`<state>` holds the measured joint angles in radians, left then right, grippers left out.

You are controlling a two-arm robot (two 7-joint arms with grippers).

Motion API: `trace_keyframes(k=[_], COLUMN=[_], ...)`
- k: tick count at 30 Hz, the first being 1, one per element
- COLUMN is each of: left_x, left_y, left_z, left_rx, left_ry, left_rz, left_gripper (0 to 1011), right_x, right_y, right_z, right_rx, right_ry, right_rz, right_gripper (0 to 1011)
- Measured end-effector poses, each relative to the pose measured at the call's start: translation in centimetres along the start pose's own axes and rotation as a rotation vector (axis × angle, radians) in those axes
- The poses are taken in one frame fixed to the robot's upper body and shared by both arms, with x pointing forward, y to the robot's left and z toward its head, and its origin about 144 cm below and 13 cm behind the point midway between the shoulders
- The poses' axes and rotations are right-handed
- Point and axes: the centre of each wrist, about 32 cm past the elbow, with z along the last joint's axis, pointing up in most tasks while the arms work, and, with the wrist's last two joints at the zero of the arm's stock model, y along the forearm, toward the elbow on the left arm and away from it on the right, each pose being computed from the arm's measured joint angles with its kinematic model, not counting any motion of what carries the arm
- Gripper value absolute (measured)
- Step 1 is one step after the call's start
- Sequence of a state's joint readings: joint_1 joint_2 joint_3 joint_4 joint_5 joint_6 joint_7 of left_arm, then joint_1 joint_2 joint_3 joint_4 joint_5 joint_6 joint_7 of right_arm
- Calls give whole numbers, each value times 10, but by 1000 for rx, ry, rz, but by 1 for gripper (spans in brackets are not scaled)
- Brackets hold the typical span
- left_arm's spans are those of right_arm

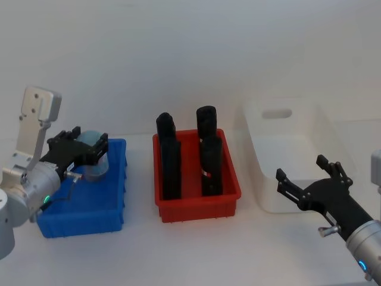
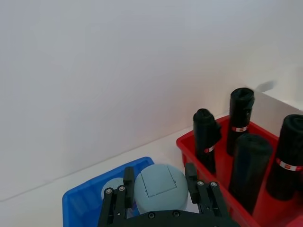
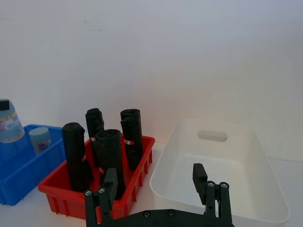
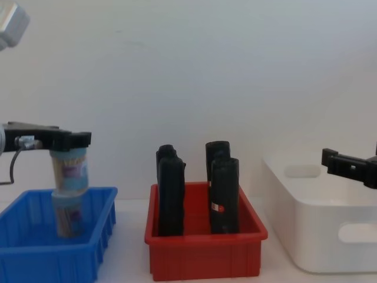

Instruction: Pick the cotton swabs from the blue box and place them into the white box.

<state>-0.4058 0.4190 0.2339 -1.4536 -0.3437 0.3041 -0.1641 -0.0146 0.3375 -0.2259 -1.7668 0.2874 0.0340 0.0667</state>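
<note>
Left pincer [image 2: 159, 174] clamps a swab tub [image 4: 70, 171] by its lid above the blue box [image 4: 35, 253], clearing its walls; open right pincer [image 1: 300, 170] waits near white box [image 4: 312, 247].

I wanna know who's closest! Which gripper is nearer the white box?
Right. The right gripper hangs open just before the white box; the left gripper is far off above the blue box, gripping a cotton swabs tub.

Hanging upright over the blue box [image 4: 53, 259], gripped near its lid: clear cotton swabs tub [image 4: 70, 171], pale sticks and pinkish label showing. Standing inside the box below it: second tub [image 4: 66, 217]. Sitting far right: white box [image 4: 318, 236].
</note>
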Motion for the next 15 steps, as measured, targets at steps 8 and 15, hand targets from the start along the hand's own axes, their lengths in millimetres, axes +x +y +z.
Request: trace_keyframes(k=[8, 15], left_x=[0, 0], left_y=[3, 4], left_z=[21, 39], left_rx=[-10, -19], left_ry=[-17, -30], left_rz=[-94, -193], left_gripper=[653, 653], right_x=[0, 0], right_y=[0, 0], right_z=[0, 0], right_rx=[0, 0], right_ry=[0, 0], right_rz=[0, 0], right_gripper=[1002, 1002])
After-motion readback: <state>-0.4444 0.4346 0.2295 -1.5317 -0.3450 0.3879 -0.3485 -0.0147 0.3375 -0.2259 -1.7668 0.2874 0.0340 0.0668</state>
